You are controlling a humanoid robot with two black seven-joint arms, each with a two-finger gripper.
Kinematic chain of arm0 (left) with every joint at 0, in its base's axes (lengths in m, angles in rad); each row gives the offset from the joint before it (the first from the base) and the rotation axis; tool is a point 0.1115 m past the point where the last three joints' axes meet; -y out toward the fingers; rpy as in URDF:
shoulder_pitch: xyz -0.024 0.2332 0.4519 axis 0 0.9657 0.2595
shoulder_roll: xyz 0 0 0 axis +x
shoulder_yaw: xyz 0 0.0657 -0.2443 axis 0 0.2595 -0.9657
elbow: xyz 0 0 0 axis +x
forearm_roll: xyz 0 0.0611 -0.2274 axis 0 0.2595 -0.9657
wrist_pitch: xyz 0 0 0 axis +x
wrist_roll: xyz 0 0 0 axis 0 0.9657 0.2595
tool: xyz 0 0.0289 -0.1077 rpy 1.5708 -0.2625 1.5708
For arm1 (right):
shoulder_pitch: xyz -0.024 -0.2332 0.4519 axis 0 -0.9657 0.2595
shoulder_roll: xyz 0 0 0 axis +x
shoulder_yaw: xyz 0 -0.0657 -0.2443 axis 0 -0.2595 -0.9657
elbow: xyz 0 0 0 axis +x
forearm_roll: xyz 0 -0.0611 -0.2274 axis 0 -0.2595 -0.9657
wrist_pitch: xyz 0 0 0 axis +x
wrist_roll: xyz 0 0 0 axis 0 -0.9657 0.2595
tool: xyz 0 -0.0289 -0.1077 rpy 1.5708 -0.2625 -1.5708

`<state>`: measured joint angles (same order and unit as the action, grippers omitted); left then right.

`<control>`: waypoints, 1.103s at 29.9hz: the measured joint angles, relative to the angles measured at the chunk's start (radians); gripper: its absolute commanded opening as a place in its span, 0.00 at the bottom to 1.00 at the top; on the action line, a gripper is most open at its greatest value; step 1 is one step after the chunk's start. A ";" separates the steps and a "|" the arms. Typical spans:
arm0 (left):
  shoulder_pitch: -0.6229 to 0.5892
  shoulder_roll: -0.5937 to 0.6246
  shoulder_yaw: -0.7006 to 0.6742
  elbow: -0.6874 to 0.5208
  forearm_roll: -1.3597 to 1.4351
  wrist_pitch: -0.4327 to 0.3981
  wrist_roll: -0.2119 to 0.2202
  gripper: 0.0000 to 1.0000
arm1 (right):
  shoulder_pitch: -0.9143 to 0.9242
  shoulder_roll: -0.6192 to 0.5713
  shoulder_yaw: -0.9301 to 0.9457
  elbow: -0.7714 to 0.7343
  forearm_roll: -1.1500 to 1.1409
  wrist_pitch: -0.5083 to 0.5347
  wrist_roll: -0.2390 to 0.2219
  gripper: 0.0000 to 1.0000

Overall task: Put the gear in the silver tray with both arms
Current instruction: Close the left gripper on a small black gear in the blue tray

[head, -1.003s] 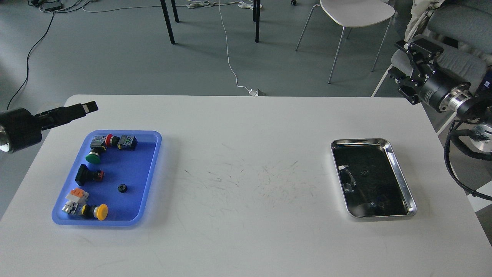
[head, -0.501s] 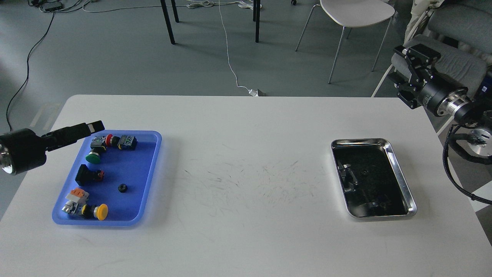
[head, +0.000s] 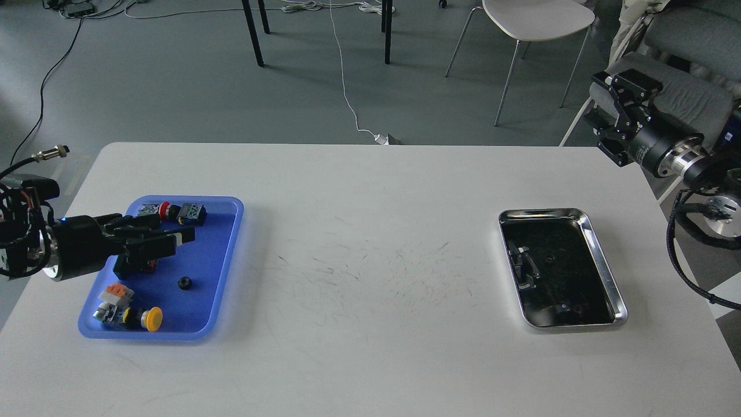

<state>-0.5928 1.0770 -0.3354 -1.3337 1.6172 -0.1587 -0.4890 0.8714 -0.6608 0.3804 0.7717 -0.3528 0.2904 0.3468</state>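
Observation:
The gear (head: 184, 283), a small black ring, lies in the blue tray (head: 229, 243) at the table's left. My left gripper (head: 182, 243) reaches in from the left and hovers over the tray's upper half, above and a little left of the gear. Its two fingers are wide apart with nothing between them. The silver tray (head: 603, 262) sits at the right of the table, its dark base showing only reflections. My right gripper (head: 622, 87) hangs off the table's far right corner, well behind the silver tray; its fingers are open with nothing between them.
The blue tray also holds push-button parts: a red one (head: 164, 209), a yellow one (head: 152, 318), an orange-and-white block (head: 116, 292). The white table (head: 370, 278) lies bare between the trays. A chair (head: 535, 23) and cables stand beyond the far edge.
My left arm has swung down and to the right, from beyond the blue tray's far left corner to over its parts. The right gripper has shifted only slightly.

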 measured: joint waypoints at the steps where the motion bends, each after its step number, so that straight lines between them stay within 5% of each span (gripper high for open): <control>1: 0.004 -0.007 0.004 0.005 0.031 0.003 0.000 0.98 | 0.000 0.000 0.000 0.000 0.000 0.000 0.000 0.80; 33: 0.018 -0.112 0.131 0.191 0.243 0.175 0.000 0.83 | -0.001 -0.008 0.012 0.005 0.000 -0.001 0.000 0.81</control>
<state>-0.5752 0.9647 -0.2041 -1.1429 1.8606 0.0164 -0.4887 0.8699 -0.6691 0.3927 0.7763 -0.3528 0.2898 0.3467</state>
